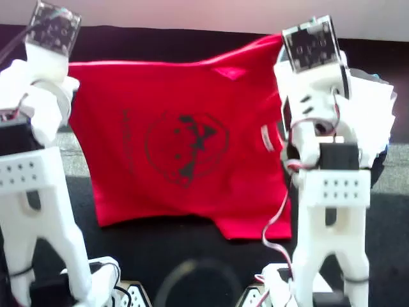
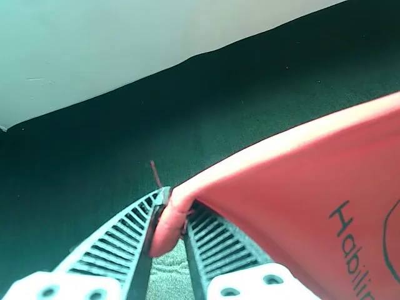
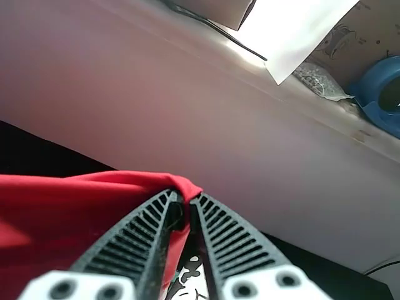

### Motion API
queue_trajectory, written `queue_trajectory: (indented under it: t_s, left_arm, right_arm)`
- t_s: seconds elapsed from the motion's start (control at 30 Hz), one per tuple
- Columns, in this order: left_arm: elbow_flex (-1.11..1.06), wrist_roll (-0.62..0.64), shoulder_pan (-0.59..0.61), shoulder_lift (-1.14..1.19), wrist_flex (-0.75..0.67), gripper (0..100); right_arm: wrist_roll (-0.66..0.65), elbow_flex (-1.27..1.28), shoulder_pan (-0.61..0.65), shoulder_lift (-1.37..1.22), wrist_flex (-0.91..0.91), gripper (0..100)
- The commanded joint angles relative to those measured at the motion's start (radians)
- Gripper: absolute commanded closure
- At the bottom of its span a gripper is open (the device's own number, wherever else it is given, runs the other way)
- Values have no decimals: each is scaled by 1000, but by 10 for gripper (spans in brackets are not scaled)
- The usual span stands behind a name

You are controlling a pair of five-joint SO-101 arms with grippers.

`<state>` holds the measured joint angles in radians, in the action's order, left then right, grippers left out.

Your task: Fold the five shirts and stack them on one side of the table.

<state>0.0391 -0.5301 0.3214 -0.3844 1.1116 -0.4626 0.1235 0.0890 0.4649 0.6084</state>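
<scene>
left tool (image 2: 167, 209) clamped shut on a bunched upper edge of the red fabric t-shirt with a dark round print (image 1: 243, 166); the shirt hangs spread between both arms over the black tabletop (image 1: 153, 252); right tool (image 3: 185, 201) pinched on its opposite upper corner.

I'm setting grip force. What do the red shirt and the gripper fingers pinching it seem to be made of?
The red shirt looks like soft matte knit fabric, likely cotton: it drapes and bunches where pinched. The fingers of the left gripper and right gripper are black, ribbed and matte, probably printed plastic, possibly rubbery; the look leaves that open.
</scene>
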Motion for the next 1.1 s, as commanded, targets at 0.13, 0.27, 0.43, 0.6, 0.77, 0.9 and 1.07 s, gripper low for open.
queue_trajectory:
  t_s: [0.13,0.27,0.43,0.6,0.77,0.9,1.07]
  left_arm:
    - [386,-3,16,285,81,991]
    - [437,-3,16,433,92,991]
    - [443,-3,16,625,86,991]
    - [443,-3,16,816,89,991]
    - [443,-6,16,923,163,991]
    - [443,-8,15,932,276,991]
    - [484,-11,-22,900,496,991]
  right_arm:
    - [-3,-381,15,-309,77,992]
    - [-3,-398,39,-437,163,992]
    - [-2,-398,82,-619,248,992]
    - [48,-406,116,-802,297,992]
    - [149,-409,116,-826,423,992]
    - [157,-409,104,-720,564,992]
    - [153,-400,101,-590,714,992]
